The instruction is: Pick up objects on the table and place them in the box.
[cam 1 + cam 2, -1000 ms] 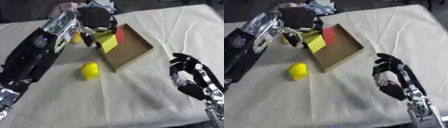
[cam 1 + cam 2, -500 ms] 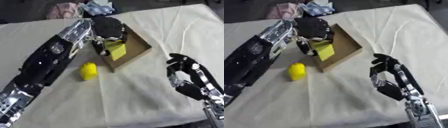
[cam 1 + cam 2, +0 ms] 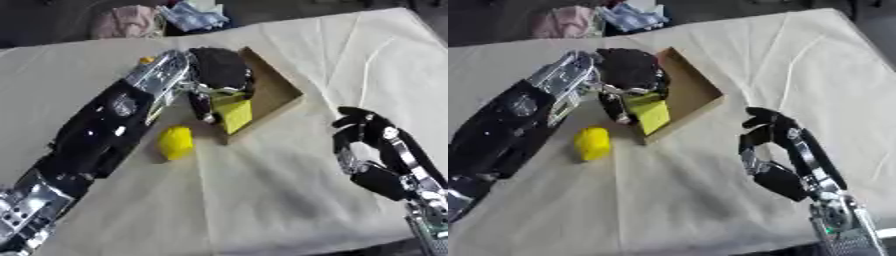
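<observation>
On the cloth-covered table (image 3: 289, 200), your left robot hand (image 3: 219, 75) curls round a yellow block (image 3: 233, 113) over the box (image 3: 276, 92); your right robot hand (image 3: 367, 145) idles, fingers relaxed. A lemon (image 3: 175, 142) lies beside the box.

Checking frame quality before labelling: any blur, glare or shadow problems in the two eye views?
Left eye view: soft all over, left hand edges smeared over the box; yellow block readable, no glare on the cloth. Right eye view: equally soft; yellow object casts a faint shadow; right hand is dark with little detail. Top edge is dim in both.
</observation>
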Controlling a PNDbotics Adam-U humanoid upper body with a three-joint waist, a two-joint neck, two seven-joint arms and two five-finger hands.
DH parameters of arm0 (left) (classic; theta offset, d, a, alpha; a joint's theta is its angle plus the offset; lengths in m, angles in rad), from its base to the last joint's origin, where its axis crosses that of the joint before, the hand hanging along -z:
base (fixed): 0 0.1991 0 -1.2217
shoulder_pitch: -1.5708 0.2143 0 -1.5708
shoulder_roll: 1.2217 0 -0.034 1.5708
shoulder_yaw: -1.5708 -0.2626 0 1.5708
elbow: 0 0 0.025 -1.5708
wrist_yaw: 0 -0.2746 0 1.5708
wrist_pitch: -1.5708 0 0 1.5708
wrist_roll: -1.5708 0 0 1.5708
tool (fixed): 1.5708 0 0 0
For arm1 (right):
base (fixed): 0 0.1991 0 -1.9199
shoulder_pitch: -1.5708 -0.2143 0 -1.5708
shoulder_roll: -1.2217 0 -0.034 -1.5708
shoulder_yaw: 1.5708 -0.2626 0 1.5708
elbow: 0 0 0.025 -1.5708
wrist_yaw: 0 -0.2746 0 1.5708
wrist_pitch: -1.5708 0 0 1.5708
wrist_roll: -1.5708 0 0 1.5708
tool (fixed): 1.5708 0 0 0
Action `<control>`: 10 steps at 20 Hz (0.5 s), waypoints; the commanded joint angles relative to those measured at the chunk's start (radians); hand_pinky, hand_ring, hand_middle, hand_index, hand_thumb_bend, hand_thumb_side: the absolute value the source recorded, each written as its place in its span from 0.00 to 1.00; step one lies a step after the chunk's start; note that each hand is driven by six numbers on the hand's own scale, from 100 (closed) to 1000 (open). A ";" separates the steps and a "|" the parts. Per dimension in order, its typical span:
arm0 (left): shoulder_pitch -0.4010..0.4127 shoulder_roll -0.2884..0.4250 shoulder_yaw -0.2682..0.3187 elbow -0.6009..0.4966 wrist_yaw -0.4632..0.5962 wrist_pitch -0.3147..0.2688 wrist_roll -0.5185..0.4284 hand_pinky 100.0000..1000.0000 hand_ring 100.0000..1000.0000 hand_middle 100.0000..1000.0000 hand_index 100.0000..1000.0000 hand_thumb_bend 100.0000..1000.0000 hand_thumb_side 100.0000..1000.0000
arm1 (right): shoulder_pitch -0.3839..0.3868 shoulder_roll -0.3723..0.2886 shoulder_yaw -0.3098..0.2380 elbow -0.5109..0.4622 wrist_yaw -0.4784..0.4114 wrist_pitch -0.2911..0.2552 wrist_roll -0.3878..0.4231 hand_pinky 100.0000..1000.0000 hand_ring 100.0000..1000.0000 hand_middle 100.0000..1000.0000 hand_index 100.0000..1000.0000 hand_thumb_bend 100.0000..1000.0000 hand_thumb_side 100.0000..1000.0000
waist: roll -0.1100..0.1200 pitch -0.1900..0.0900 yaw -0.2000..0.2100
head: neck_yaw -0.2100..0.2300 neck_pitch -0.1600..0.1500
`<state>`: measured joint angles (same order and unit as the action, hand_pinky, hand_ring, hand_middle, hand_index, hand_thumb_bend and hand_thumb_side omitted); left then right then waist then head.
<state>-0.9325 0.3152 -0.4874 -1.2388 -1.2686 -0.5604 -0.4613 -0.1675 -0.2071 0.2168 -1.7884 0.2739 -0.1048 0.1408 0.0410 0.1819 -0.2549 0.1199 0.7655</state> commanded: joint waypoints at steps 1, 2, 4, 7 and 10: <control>-0.015 0.002 -0.003 -0.015 -0.004 -0.003 -0.027 0.80 0.70 0.65 0.76 0.41 0.15 | -0.010 -0.005 -0.001 -0.012 -0.002 -0.002 0.005 0.58 0.60 0.64 0.84 0.00 0.27 | -0.007 -0.021 -0.003 | -0.002 0.003; -0.015 0.003 -0.005 -0.018 -0.004 -0.004 -0.039 0.80 0.71 0.67 0.78 0.43 0.16 | -0.010 -0.005 -0.001 -0.012 -0.002 -0.002 0.005 0.58 0.60 0.64 0.84 0.00 0.27 | -0.007 -0.021 -0.003 | -0.003 0.003; -0.016 0.007 -0.004 -0.026 -0.002 -0.005 -0.061 0.81 0.72 0.70 0.80 0.45 0.18 | -0.010 -0.005 -0.002 -0.012 -0.002 -0.002 0.005 0.58 0.59 0.64 0.84 0.00 0.27 | -0.007 -0.022 -0.003 | -0.003 0.002; -0.021 0.020 0.005 -0.055 0.013 0.000 -0.087 0.82 0.74 0.73 0.83 0.50 0.20 | -0.009 -0.004 -0.003 -0.012 -0.001 -0.001 0.005 0.58 0.59 0.64 0.84 0.00 0.27 | -0.008 -0.023 -0.002 | -0.005 0.002; -0.030 0.046 0.016 -0.104 0.053 0.008 -0.109 0.82 0.74 0.74 0.84 0.50 0.21 | -0.009 -0.004 -0.004 -0.011 0.000 -0.001 0.005 0.58 0.59 0.64 0.84 0.00 0.27 | -0.008 -0.024 -0.001 | -0.007 0.002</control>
<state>-0.9359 0.3330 -0.4887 -1.3088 -1.2320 -0.5465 -0.5510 -0.1674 -0.2070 0.2165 -1.7884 0.2739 -0.1037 0.1424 0.0410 0.1819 -0.2565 0.1153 0.7655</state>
